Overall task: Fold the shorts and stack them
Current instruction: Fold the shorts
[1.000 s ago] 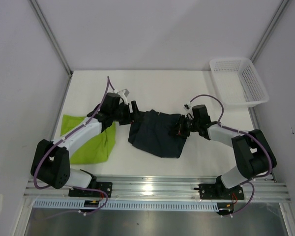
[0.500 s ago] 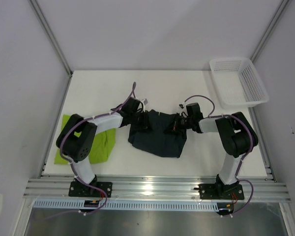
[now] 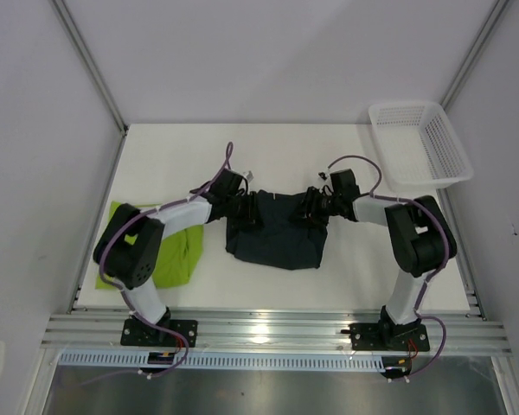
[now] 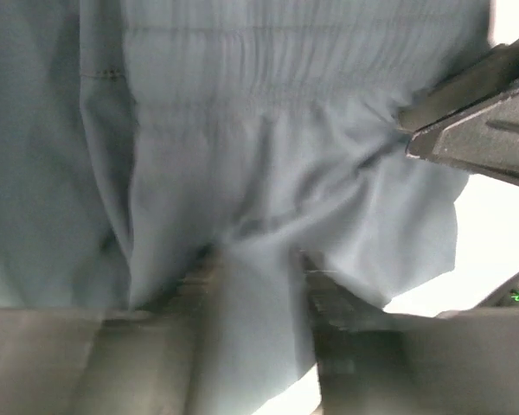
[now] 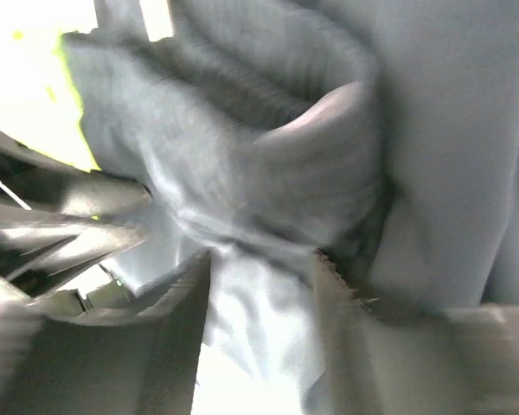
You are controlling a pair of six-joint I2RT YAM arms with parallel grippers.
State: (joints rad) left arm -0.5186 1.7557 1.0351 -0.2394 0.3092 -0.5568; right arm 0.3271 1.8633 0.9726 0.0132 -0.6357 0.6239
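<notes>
The dark navy shorts (image 3: 277,235) lie bunched in the middle of the table. My left gripper (image 3: 249,210) is partly open at their far left edge. The fabric (image 4: 242,173) runs down between its fingers (image 4: 169,333). My right gripper (image 3: 311,207) is partly open at their far right edge, with cloth (image 5: 268,173) between its fingers (image 5: 355,346). The two grippers face each other, a short way apart. The lime green shorts (image 3: 169,255) lie folded at the left, partly under my left arm.
A white mesh basket (image 3: 419,143) stands at the far right corner. The grey walls close in the table on the left, back and right. The metal rail with the arm bases runs along the near edge.
My left gripper has moved down and my right one slightly away from me, both now partly open at the navy shorts. The shorts have bunched narrower and their near edge lies straighter.
</notes>
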